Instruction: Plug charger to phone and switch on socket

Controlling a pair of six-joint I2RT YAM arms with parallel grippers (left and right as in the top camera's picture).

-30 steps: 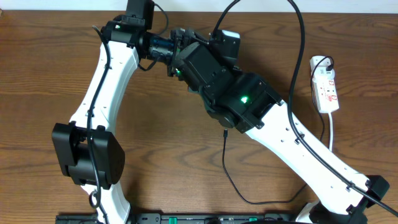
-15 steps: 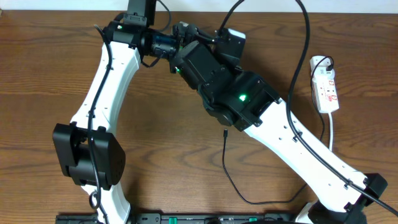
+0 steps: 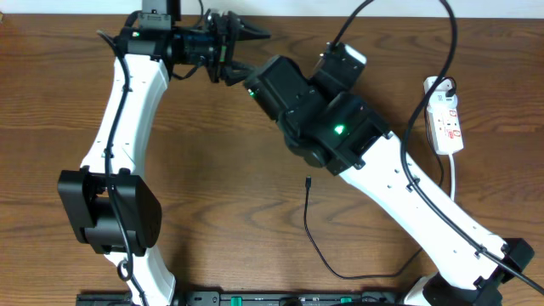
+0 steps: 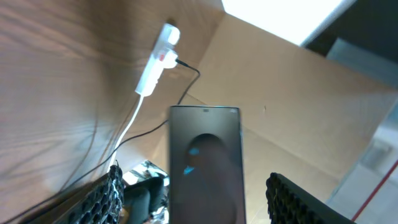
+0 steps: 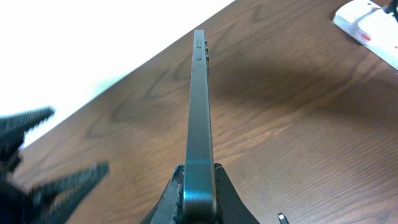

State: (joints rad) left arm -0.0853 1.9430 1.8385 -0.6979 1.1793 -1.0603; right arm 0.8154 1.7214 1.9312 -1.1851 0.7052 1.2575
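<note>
My right gripper (image 5: 199, 186) is shut on the lower end of the phone (image 5: 199, 106), holding it edge-on above the table. In the left wrist view the phone's dark face (image 4: 205, 155) shows a short way beyond my open left gripper (image 4: 199, 193), apart from its fingers. From overhead the left gripper (image 3: 245, 44) is open at the far edge, beside the right wrist; the phone is hidden there. The charger (image 3: 308, 223) lies loose on the table, its tip (image 5: 282, 218) free. The white socket (image 3: 445, 115) lies at the right edge with a black plug in it.
The right arm's bulky black wrist (image 3: 319, 119) spans the table's middle. The socket also shows in the left wrist view (image 4: 158, 59) and the right wrist view (image 5: 373, 25). The left gripper's fingers (image 5: 37, 155) show at the left of the right wrist view.
The left gripper has drawn back to the left and far edge, away from the right wrist, and now stands open. The right wrist has shifted slightly right. The charger has not moved.
</note>
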